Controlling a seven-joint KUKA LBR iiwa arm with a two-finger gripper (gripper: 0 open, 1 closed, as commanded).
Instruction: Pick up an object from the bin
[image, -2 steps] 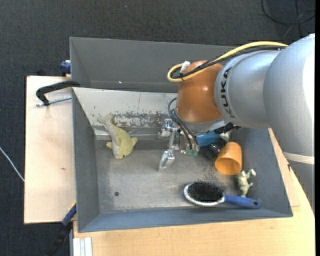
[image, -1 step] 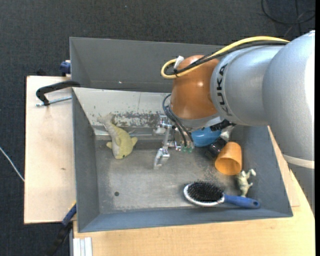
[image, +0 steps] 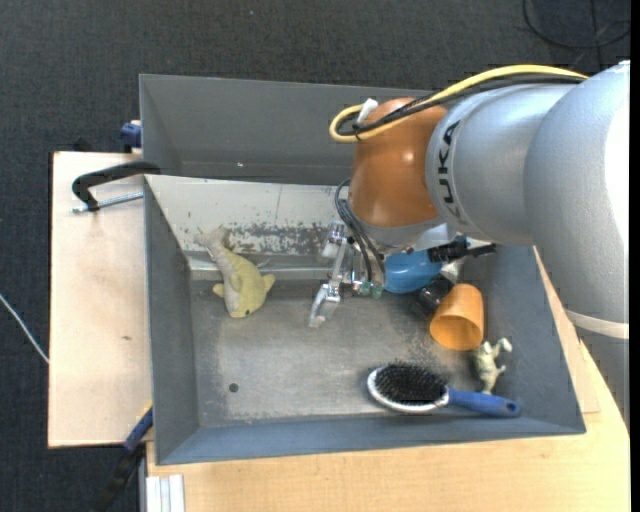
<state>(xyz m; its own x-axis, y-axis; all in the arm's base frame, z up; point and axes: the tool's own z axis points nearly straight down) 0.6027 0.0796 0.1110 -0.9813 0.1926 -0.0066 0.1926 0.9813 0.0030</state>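
Note:
My gripper (image: 328, 272) hangs over the bare floor in the middle of the bin, toward the back wall. Its two metal fingers stand apart, open, with nothing between them. A yellow plush fish (image: 241, 283) lies to its left by the back wall, a short way off. Just right of the gripper, partly hidden under the wrist, sits a blue rounded thing (image: 410, 271). An orange cup (image: 458, 318) lies on its side farther right, with a small black piece (image: 433, 294) beside it.
A hairbrush (image: 412, 388) with a white head, black bristles and a blue handle lies along the front wall. A small pale figurine (image: 489, 363) stands near the right wall. The arm and its orange cover hang over the bin's back right.

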